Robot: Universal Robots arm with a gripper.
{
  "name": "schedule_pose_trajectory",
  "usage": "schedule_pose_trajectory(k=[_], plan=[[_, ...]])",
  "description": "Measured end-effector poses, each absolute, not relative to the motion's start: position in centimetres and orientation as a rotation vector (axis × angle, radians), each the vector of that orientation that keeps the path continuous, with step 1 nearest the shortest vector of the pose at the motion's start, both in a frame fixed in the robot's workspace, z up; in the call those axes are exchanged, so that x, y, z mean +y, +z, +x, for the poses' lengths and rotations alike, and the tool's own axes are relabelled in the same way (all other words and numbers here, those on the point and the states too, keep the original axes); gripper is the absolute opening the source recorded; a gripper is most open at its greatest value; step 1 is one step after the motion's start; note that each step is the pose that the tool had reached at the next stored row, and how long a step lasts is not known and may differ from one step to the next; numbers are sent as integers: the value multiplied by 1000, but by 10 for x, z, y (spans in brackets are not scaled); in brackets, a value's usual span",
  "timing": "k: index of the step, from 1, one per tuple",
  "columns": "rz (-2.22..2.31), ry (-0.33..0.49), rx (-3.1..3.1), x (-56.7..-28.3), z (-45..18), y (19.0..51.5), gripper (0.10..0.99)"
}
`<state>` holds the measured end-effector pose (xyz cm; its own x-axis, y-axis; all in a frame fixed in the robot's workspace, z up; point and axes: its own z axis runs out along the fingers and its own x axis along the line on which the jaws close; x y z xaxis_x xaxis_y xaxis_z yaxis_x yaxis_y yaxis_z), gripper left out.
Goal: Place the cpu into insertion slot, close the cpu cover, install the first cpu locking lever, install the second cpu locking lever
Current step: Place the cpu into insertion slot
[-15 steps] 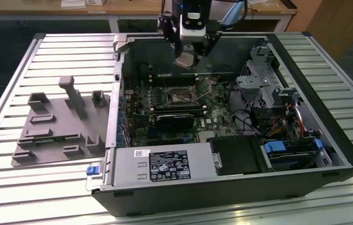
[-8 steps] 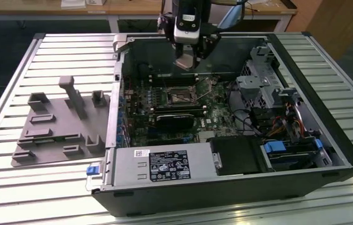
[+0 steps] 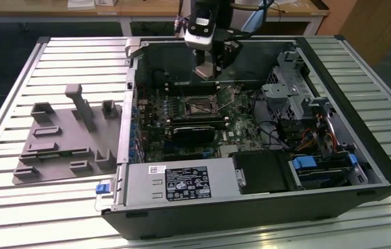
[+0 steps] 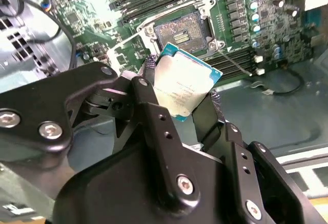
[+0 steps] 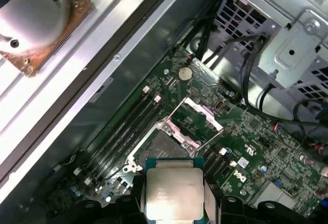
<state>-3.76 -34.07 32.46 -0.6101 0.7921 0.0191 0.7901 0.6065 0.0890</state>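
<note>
Had the cpu [image 5: 173,196] pinched between my fingers [image 5: 134,198], silvery top showing. Insertion slot [image 5: 161,147] sat bare just past them, cpu cover [image 5: 197,117] flipped open beyond it.

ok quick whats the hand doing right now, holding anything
Hand: shut on the cpu, which is not in the insertion slot.

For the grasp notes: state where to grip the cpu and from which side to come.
Pinch the cpu on two opposite thin edges, coming from its silvery top side, as the gripper holds it now. It is flat and square, so the edges offer parallel faces, and the underside likely stays free toward the insertion slot.
</note>
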Motion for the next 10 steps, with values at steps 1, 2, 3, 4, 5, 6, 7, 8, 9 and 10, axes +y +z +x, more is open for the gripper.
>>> schedule_pose_trajectory(k=[1,2,3,4,5,6,7,8,9,10], plan=[[1400,138,2784,-341,-38,324,537],[1423,137,2771,-341,-38,324,537],[1449,137,2757,-341,-38,323,537],[1473,136,2743,-341,-38,323,537],[1497,136,2729,-341,-38,322,537],[1522,136,2714,-341,-38,322,537],[1546,135,2700,-341,-38,321,537],[1570,135,2685,-341,-38,321,537],[1593,134,2670,-341,-38,320,537],[1617,134,2655,-341,-38,320,537]])
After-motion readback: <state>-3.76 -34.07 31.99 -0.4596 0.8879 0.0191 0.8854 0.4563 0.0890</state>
